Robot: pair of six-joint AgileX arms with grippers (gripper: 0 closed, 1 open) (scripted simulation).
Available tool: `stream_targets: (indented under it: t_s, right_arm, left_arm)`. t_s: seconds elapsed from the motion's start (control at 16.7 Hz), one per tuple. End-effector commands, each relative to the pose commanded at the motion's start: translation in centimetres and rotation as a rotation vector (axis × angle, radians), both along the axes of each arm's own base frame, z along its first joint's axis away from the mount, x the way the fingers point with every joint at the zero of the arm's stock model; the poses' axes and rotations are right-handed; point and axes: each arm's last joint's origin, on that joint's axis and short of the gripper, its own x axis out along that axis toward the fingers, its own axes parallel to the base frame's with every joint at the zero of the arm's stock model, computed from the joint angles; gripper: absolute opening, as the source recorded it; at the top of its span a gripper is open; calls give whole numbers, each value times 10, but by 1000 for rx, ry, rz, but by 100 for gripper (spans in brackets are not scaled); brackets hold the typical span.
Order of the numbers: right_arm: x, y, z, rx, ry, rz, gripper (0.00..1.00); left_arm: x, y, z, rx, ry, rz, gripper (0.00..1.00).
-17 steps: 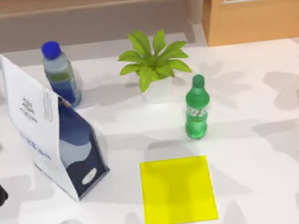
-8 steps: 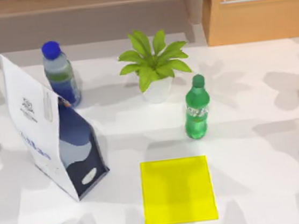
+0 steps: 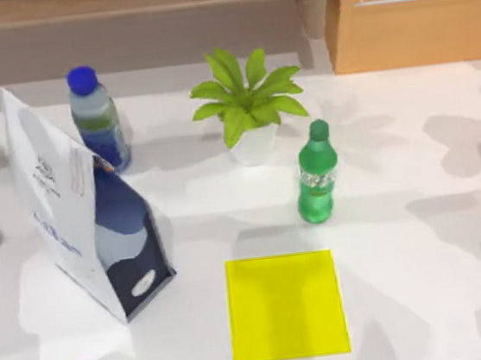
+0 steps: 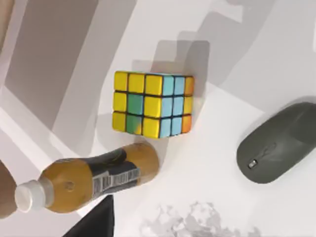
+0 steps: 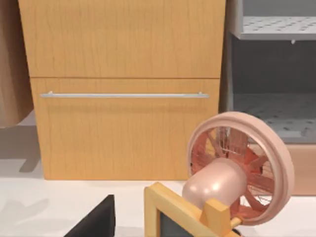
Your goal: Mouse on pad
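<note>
Jaws unseen; mouse (image 4: 279, 143) free on table (image 3: 409, 282), pad (image 3: 285, 307) bare

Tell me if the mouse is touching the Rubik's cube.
Apart. The left wrist view shows bare white table between the mouse and the Rubik's cube.

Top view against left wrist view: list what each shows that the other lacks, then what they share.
Top view alone: the yellow pad, green bottle, blue-capped bottle, potted plant and a standing paper bag.
Left wrist view alone: the mouse's wheel, and an orange bottle lying beside the colour cube.
Shared: the mouse, seen at the table's left edge from above, far from the pad, the cube, and the white table.
</note>
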Motion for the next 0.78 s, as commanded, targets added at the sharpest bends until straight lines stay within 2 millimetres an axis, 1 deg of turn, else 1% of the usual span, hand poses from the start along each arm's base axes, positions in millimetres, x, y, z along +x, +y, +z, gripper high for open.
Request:
stream_targets:
  t_s: [0.06, 0.18, 0.3, 0.36, 0.48, 0.6, 0.78]
  right_arm:
    - [0, 0, 0, 0, 0, 0, 100]
    - [0, 0, 0, 0, 0, 0, 100]
    - [0, 0, 0, 0, 0, 0, 100]
    - [0, 0, 0, 0, 0, 0, 100]
    - [0, 0, 0, 0, 0, 0, 100]
    - [0, 0, 0, 0, 0, 0, 100]
    - [0, 0, 0, 0, 0, 0, 100]
  left_arm:
    - [21, 4, -4, 56, 84, -81, 100]
    - [59, 13, -17, 140, 240, -243, 100]
    - [90, 21, -36, 193, 377, -394, 100]
    - [103, 25, -46, 209, 437, -461, 100]
    - [121, 31, -66, 225, 539, -574, 100]
    - [132, 35, -80, 229, 611, -653, 100]
    - [137, 38, -87, 230, 651, -696, 100]
